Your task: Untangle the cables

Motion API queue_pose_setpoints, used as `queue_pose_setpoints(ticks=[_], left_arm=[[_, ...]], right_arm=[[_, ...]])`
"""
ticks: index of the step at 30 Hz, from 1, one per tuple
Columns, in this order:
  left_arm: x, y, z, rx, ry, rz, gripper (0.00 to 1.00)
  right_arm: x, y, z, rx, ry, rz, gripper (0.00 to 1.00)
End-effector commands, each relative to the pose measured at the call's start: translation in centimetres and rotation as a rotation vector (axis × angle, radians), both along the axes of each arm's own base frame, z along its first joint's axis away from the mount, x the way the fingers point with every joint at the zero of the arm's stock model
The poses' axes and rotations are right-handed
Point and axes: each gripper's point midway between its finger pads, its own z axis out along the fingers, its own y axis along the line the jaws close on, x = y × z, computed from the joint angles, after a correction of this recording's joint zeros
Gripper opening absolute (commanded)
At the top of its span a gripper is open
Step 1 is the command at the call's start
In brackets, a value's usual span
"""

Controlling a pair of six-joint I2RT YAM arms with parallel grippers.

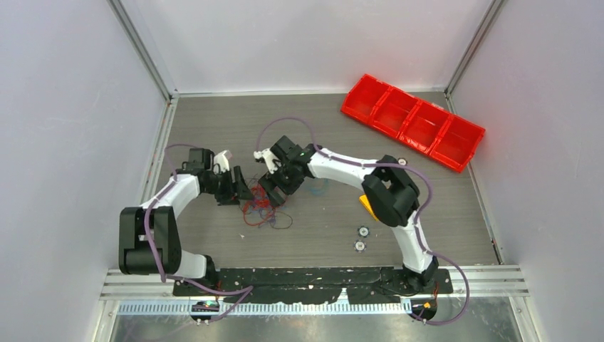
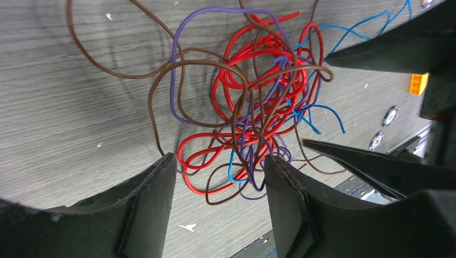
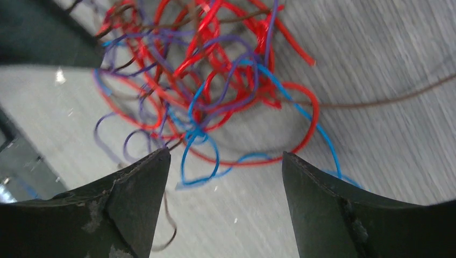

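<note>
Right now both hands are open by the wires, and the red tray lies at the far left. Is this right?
No. The top view shows the red tray at the far right. The left hand and right hand are open by the wires.

I'm seeing a grey wood-grain bench [image 1: 206,121], boxed by plain pale walls [image 1: 306,43] on three sides, aluminium posts [image 1: 142,46] in the far corners, even soft light all over.
</note>
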Motion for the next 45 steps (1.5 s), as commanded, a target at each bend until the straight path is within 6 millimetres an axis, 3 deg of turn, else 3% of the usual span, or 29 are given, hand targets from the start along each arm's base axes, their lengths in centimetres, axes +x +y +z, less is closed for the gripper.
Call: queue_pose_setpoints(ticks=[1,6,11,13,19,22,24,27,31,37,41,45], left_arm=[[0.5,-0.9,-1.5,0.013,0.008,-0.014,0.6],[0.8,-1.8,-2.9,0.011,0.064,-0.05,0.52],[0.8,-0.9,-2.5,0.02,0.104,-0.082,0.13],[1.1,0.4,-1.9,0.055,0.087,-0.056,0.0],[1.0,4.6,1.6,0.13,0.006,-0.005,0.0],[1.7,7.2,5.0,0.196,-0.085,0.001,0.0],[1.7,7.9,7.8,0.235,-0.161,-0.047,0.0],[1.7,9.1,12.1,0.341,-0.291,-0.085,0.0],[2.2,12.2,17.1,0.511,-0.432,-0.042,0.0],[3.2,16.0,25.0,0.55,-0.57,0.113,0.0],[3.6,15.7,29.7,0.479,-0.676,0.129,0.0],[3.8,14.7,32.6,0.434,-0.748,0.133,0.0]], right_arm=[[3.3,2.9,0.1,0.03,-0.103,-0.075,0.8],[5.6,1.6,-2.9,-0.109,-0.217,-0.163,0.71],[6.2,-3.6,-5.0,-0.308,-0.309,-0.185,0.55],[6.2,-5.9,-4.7,-0.369,-0.352,-0.151,0.48],[7.3,-12.6,-4.8,-0.528,-0.394,-0.142,0.2],[7.8,-14.9,-4.5,-0.556,-0.367,-0.16,0.12],[8.1,-16.3,-4.4,-0.573,-0.358,-0.168,0.06],[8.6,-17.9,-4.1,-0.59,-0.353,-0.176,0.06],[9.3,-20.6,-3.9,-0.613,-0.344,-0.207,0.05],[9.5,-23.6,-3.9,-0.623,-0.315,-0.247,0.05],[9.2,-23.9,-4.4,-0.63,-0.308,-0.24,0.05],[8.8,-24.1,-4.8,-0.636,-0.298,-0.234,0.05]])
